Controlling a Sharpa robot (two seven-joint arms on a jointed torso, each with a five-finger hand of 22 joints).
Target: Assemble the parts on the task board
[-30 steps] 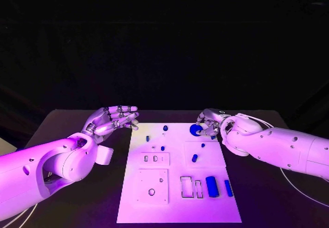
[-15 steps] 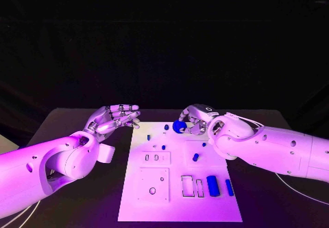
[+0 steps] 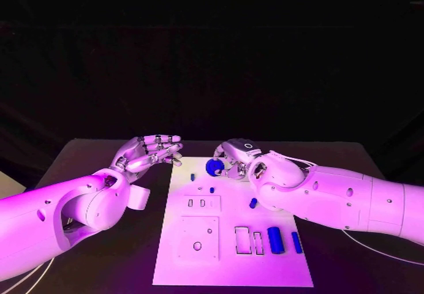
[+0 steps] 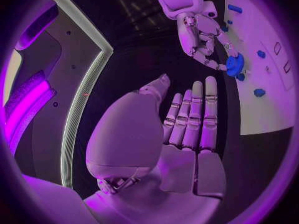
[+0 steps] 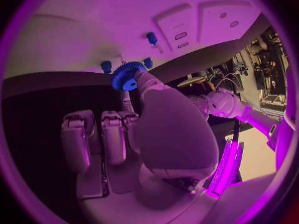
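The blue gear [image 3: 214, 166] sits at the fingertips of the right hand [image 3: 235, 158], pinched between the thumb and a finger, above the far edge of the task board [image 3: 231, 263]. In the right wrist view the gear [image 5: 126, 75] lies just beyond the thumb tip, with small blue pegs [image 5: 151, 37] on the board past it. The left hand [image 3: 148, 153] hovers beside the board's far left corner, holding nothing, fingers extended side by side and loosely curved.
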